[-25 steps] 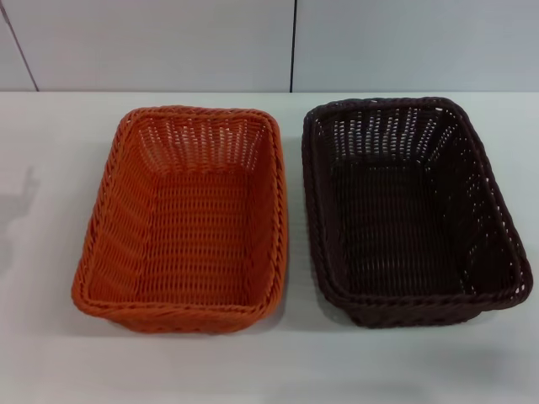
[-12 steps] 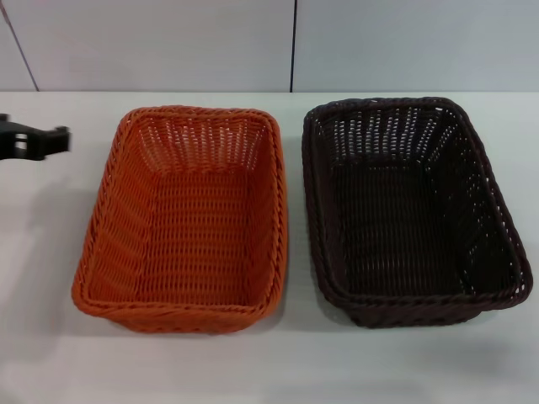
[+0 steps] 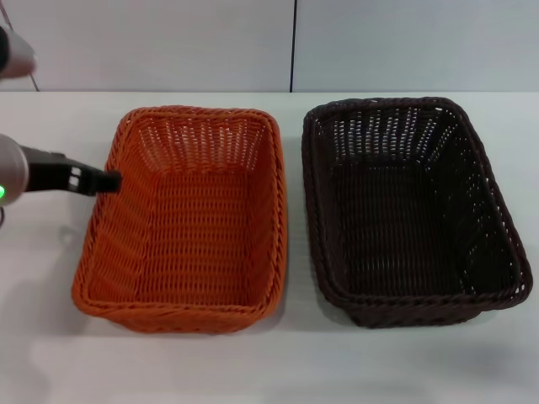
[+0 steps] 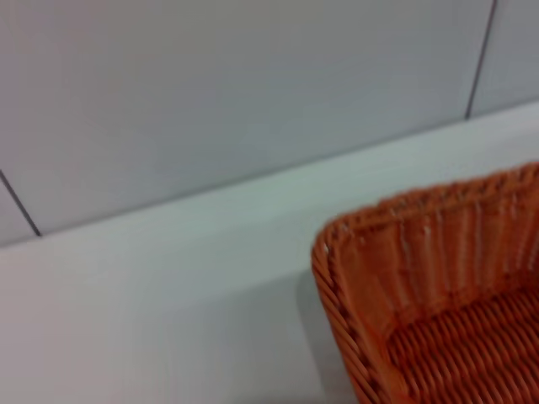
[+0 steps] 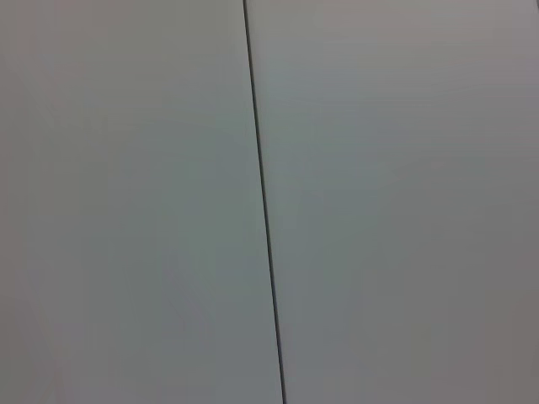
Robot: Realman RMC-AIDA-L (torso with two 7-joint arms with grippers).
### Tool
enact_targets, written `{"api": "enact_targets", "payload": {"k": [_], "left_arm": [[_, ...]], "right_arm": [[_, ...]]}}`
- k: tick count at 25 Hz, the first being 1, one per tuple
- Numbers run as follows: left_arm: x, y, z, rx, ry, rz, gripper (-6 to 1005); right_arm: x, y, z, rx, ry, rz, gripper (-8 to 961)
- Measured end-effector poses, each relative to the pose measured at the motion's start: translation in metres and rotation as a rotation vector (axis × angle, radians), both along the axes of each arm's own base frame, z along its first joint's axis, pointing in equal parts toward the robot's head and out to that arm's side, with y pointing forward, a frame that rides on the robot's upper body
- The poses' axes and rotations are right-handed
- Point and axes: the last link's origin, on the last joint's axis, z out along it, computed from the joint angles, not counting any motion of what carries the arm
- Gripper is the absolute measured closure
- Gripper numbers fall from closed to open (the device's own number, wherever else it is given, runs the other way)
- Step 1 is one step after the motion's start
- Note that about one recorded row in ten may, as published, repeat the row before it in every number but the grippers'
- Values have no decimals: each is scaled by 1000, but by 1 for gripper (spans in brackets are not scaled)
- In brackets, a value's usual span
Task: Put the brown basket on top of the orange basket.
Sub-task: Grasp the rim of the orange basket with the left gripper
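The orange basket (image 3: 189,223) stands empty on the left half of the white table. Right beside it, with a narrow gap between them, the brown basket (image 3: 404,210) stands empty and upright. My left gripper (image 3: 108,179) reaches in from the left at rim height, its dark tip over the orange basket's left rim. In the left wrist view one corner of the orange basket (image 4: 421,278) shows, without my fingers. My right gripper is out of view; its wrist camera sees only the wall.
Both baskets rest on a white table (image 3: 269,362) backed by a pale panelled wall (image 3: 168,42). Bare tabletop lies in front of the baskets and to their left, under my left arm (image 3: 17,172).
My left arm came in from the left edge over the last second, moving right and nearer until its tip reached the orange basket's left rim. Neither basket has moved.
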Motion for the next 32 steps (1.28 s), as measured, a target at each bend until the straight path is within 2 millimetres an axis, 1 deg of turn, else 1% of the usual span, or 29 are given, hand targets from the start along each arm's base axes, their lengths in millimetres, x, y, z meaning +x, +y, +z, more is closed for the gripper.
{"api": "enact_targets", "payload": {"k": [10, 23, 27, 32], "left_arm": [[-19, 9, -25, -85, 20, 78, 227], [-21, 17, -35, -136, 46, 88, 232], [-21, 18, -36, -153, 67, 87, 443], [-16, 17, -35, -162, 84, 66, 524]], "right_arm": [[2, -1, -2, -10, -4, -8, 251], [5, -3, -3, -20, -10, -15, 251], [4, -3, -3, -21, -10, -14, 251], [5, -5, -3, -17, -12, -15, 252]]}}
